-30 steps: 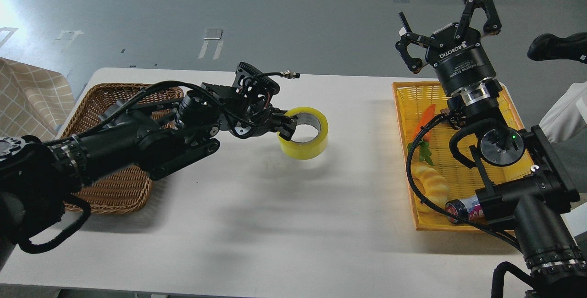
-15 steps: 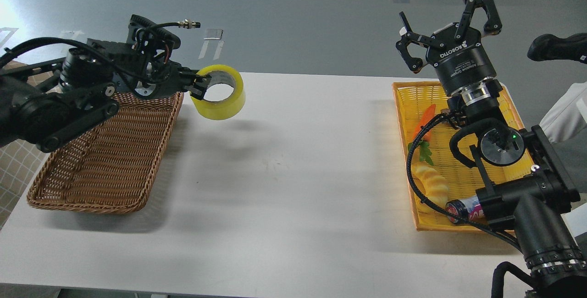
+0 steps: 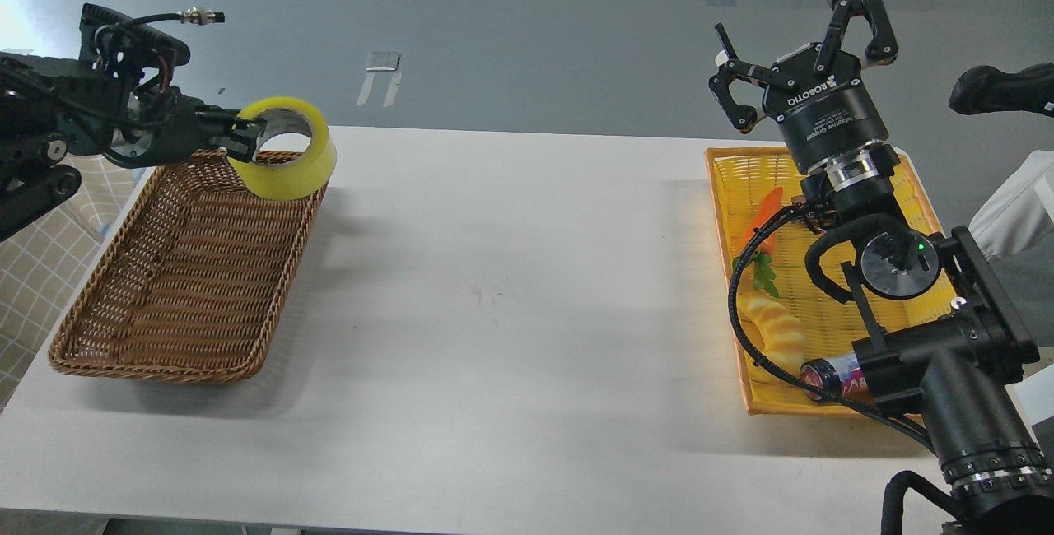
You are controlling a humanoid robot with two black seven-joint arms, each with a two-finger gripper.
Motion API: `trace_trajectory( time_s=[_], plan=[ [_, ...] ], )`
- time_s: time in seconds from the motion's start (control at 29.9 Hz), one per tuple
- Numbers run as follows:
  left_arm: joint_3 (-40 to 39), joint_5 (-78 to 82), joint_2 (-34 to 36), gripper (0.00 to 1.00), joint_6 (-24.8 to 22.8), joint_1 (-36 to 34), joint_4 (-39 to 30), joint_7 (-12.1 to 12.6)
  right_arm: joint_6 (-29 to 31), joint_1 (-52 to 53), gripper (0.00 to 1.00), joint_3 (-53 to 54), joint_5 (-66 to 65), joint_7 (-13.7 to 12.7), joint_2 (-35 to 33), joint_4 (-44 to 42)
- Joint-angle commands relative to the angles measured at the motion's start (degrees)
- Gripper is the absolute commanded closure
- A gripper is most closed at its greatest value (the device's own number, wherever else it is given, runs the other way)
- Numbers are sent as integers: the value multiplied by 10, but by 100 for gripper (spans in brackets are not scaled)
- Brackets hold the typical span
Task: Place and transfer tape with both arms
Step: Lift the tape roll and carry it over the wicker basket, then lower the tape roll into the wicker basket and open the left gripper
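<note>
The transfer looks nearly done: the left gripper [image 3: 239, 133], jaws pinching the tape [image 3: 284, 148], holds it above the brown basket's [image 3: 165, 354] far corner, unreleased, while the right gripper's [image 3: 803, 41] jaws are spread.

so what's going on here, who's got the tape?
The left tool is shut on the roll of yellow tape, pinching its wall, and holds it in the air at the far right corner of the brown wicker basket, which looks empty. The right tool is open and raised above the far end of the yellow basket, holding nothing. That basket holds a toy carrot, a croissant-like toy and a small can.
</note>
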Motion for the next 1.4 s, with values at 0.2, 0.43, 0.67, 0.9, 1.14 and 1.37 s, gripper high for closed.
trace_trajectory(
  time_s=[0.2, 0.43, 0.67, 0.9, 1.14, 1.37],
  plan=[
    [3, -11, 20, 100, 33, 67, 10, -11, 0, -2, 0, 0, 0, 0, 0, 0],
    [3, -14, 27, 100, 54, 100, 25, -17, 0, -5, 0, 0, 0, 0, 0, 0],
    [3, -15, 26, 100, 76, 130, 46, -24, 0, -11, 0, 0, 0, 0, 0, 0],
    [3, -16, 23, 100, 94, 151, 68, -31, 0, -11, 0, -1, 0, 0, 0, 1],
    [3, -19, 17, 100, 112, 170, 98, -38, 0, -14, 0, -3, 0, 0, 0, 1],
    [2, -20, 16, 100, 119, 181, 110, -39, 0, -14, 0, -4, 0, 0, 0, 1]
  ],
)
